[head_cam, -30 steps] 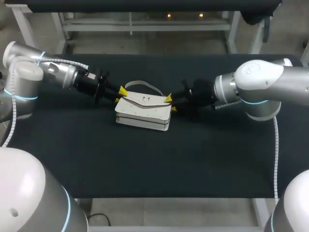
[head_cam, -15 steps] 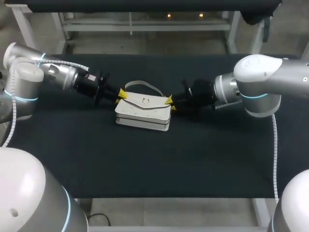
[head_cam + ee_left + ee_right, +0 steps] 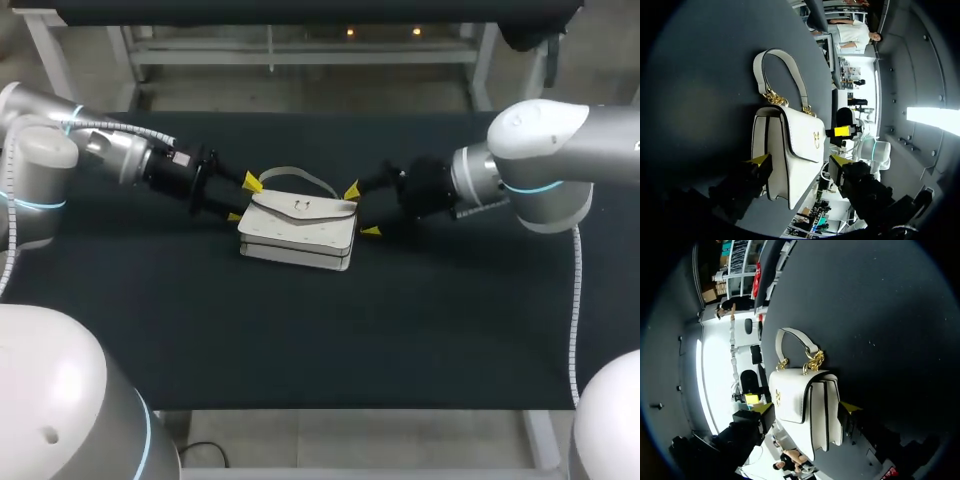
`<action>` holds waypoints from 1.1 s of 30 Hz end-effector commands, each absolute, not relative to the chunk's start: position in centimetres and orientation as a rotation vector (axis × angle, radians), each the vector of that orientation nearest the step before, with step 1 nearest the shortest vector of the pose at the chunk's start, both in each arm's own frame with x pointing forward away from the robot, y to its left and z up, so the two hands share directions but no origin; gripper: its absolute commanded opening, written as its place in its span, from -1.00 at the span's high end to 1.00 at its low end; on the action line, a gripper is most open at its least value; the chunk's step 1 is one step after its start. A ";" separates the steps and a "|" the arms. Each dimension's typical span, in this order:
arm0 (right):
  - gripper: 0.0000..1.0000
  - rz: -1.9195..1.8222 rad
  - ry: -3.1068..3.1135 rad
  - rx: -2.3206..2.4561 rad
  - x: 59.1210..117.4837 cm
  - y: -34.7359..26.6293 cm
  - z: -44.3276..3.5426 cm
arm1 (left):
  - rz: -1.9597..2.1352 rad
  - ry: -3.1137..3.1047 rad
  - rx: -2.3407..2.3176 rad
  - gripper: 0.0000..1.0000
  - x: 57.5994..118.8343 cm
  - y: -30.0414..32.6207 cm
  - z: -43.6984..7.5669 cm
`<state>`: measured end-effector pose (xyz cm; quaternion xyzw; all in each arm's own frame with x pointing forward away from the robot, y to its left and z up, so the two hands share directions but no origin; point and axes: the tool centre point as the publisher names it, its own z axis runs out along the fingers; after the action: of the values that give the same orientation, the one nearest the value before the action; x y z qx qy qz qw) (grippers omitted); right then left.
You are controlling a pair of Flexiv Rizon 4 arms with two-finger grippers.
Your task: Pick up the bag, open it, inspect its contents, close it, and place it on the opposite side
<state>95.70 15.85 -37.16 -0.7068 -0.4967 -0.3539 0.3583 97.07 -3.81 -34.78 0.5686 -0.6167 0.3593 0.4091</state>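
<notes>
Parting left fingers [image 3: 250, 182], right fingers [image 3: 351, 190], bag [image 3: 298, 232] freed, unmoved

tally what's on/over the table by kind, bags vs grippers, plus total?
Bags: 1, the white handbag
Grippers: 2, the left gripper and the right gripper, one at each end of the handbag, jaws open
Total: 3

bag [image 3: 297, 238] interior hidden under flap [image 3: 285, 210], clasp [image 3: 305, 206] indistinct
</notes>
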 end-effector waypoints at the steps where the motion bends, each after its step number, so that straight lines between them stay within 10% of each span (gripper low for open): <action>1: -1.00 -0.891 -1.311 -1.844 95.1 14.5 -36.1 | 0.925 -1.551 1.460 0.17 96.3 -4.0 -34.9; 4: -1.00 -0.866 -1.354 -1.858 95.2 13.6 -35.8 | 0.918 -1.552 1.460 0.69 96.1 -4.0 -35.1; 14: -1.00 -0.773 -1.410 -1.888 96.0 11.0 -35.7 | 0.882 -1.561 1.464 1.00 95.5 -3.9 -35.6; 33: -1.00 -0.533 -1.679 -1.908 97.7 4.9 -34.4 | 0.839 -1.650 1.542 1.00 97.3 0.1 -35.5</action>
<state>97.52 4.97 -34.81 -0.7075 -0.6211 -0.2031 0.2692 96.87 -0.71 -36.43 0.5946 -0.6266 0.3441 0.3680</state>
